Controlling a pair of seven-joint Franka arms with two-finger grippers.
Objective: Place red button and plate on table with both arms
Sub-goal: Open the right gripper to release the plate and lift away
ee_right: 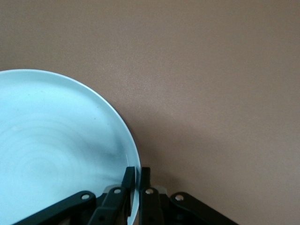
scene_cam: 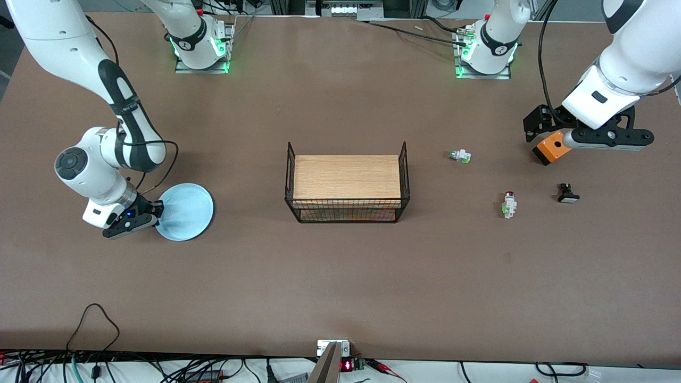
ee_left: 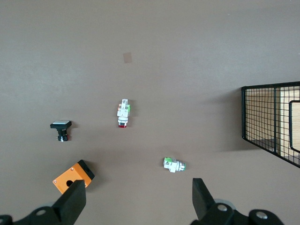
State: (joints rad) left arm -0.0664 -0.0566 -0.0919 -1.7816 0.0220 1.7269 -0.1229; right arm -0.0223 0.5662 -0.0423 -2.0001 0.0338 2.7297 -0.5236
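The light blue plate [scene_cam: 186, 211] is low at the table [scene_cam: 340, 276] near the right arm's end; I cannot tell whether it rests on it. My right gripper [scene_cam: 156, 210] is shut on the plate's rim, seen in the right wrist view [ee_right: 136, 177] with one finger on each side of the plate [ee_right: 56, 150]. The red button [scene_cam: 509, 205] lies on the table near the left arm's end and shows in the left wrist view [ee_left: 123, 114]. My left gripper [scene_cam: 606, 138] hangs open and empty above the table beside an orange box [scene_cam: 550, 147], its own view [ee_left: 136, 201] showing both fingers spread wide.
A wood-topped black wire rack [scene_cam: 348, 181] stands mid-table, its edge in the left wrist view [ee_left: 274, 122]. A whitish unit without a red cap [scene_cam: 460, 156] [ee_left: 174, 164], a black button with a white cap [scene_cam: 567, 193] [ee_left: 61, 129] and the orange box [ee_left: 72, 176] lie around the red button.
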